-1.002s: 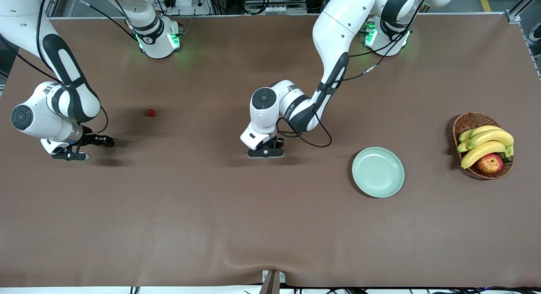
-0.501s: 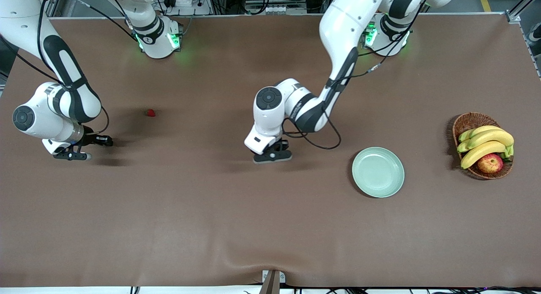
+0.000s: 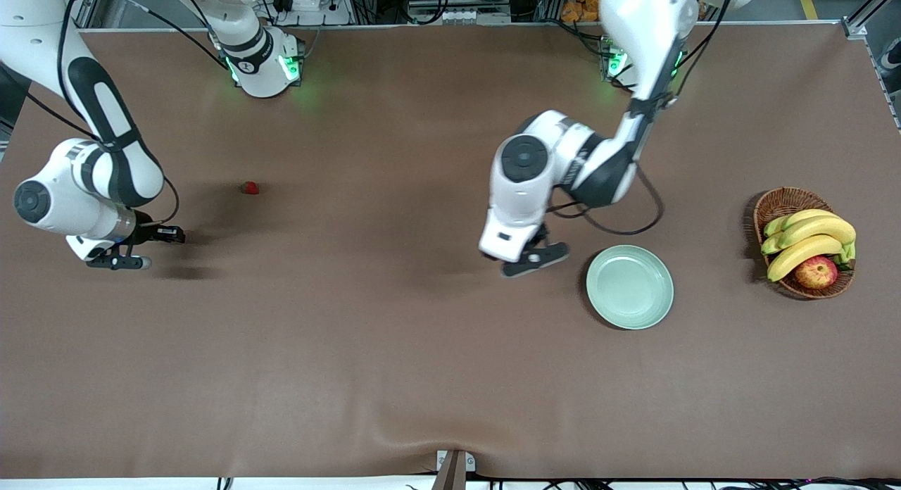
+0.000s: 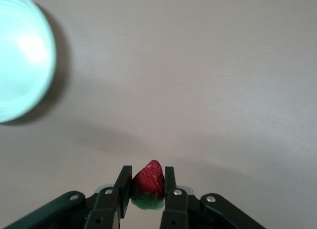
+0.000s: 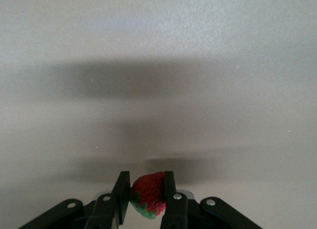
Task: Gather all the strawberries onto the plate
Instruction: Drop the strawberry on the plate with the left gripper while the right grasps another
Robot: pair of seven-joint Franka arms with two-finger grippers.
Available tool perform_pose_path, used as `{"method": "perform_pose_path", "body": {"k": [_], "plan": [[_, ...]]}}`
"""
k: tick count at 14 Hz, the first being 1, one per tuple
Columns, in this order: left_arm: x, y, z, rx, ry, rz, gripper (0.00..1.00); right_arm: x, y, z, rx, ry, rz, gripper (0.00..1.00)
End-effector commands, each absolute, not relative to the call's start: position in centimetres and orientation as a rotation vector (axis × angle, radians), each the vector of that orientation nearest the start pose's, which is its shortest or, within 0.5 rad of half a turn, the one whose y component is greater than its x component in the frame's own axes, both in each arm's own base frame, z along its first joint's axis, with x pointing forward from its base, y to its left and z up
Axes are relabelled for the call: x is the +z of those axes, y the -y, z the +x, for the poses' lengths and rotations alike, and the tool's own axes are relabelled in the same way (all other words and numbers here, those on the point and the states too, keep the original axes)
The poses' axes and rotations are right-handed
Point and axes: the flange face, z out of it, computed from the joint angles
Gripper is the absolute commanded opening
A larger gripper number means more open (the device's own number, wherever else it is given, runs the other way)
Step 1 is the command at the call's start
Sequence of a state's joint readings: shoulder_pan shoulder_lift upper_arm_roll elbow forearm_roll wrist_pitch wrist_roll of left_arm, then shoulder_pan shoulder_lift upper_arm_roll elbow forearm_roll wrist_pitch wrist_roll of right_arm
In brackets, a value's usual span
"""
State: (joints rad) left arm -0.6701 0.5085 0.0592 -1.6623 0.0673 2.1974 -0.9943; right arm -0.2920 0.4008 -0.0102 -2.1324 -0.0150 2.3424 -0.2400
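Nearest the front camera sits the plate (image 3: 629, 286), pale green and with nothing in it yet, toward the left arm's end of the table (image 3: 394, 377). Just beside its rim, the left gripper (image 3: 535, 258) hangs over bare table with its fingers clamped on a strawberry (image 4: 148, 182), the plate showing at the edge of its wrist view. At about the same depth, toward the right arm's end, the right gripper (image 3: 116, 261) is low over the table, its fingers (image 5: 168, 194) pinched on a second strawberry (image 5: 148, 192). A little farther from the front camera, a third strawberry (image 3: 249, 188) lies loose on the table, near the right gripper. By my reckoning no berry is delivered so far: two are in hand and need carrying over the plate, and the loose one remains to be fetched.
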Motion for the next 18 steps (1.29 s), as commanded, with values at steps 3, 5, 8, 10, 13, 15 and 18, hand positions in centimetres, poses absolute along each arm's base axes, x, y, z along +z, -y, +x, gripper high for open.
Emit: {"method": "perform_pose_path", "body": {"k": [3, 5, 8, 10, 13, 15, 18], "plan": [[31.3, 29.5, 55.3, -0.068, 0.370, -3.005, 0.00, 27.5, 16.8, 56.7, 0.375, -0.063, -3.076, 0.00], [30.6, 25.5, 55.8, -0.043, 0.308, -3.005, 0.00, 30.0, 15.6, 58.1, 0.414, -0.082, -3.074, 0.00], [29.3, 20.7, 57.2, -0.076, 0.265, -3.030, 0.00, 33.4, 11.9, 59.9, 0.473, -0.181, -3.069, 0.00], [27.4, 16.7, 58.9, -0.071, 0.250, -3.034, 0.00, 34.7, 8.9, 60.8, 0.487, -0.243, -3.080, 0.00], [23.9, 13.0, 61.0, -0.166, 0.256, -3.060, 0.00, 35.9, 3.8, 61.4, 0.487, -0.352, -3.051, 0.00], [22.0, 12.6, 61.4, -0.206, 0.265, -3.070, 0.00, 36.9, 0.4, 61.8, 0.488, -0.432, -3.028, 0.00], [21.1, 12.3, 61.6, -0.199, 0.271, -3.068, 0.05, 37.6, -5.5, 61.8, 0.489, -0.550, -3.011, 0.00]]}}
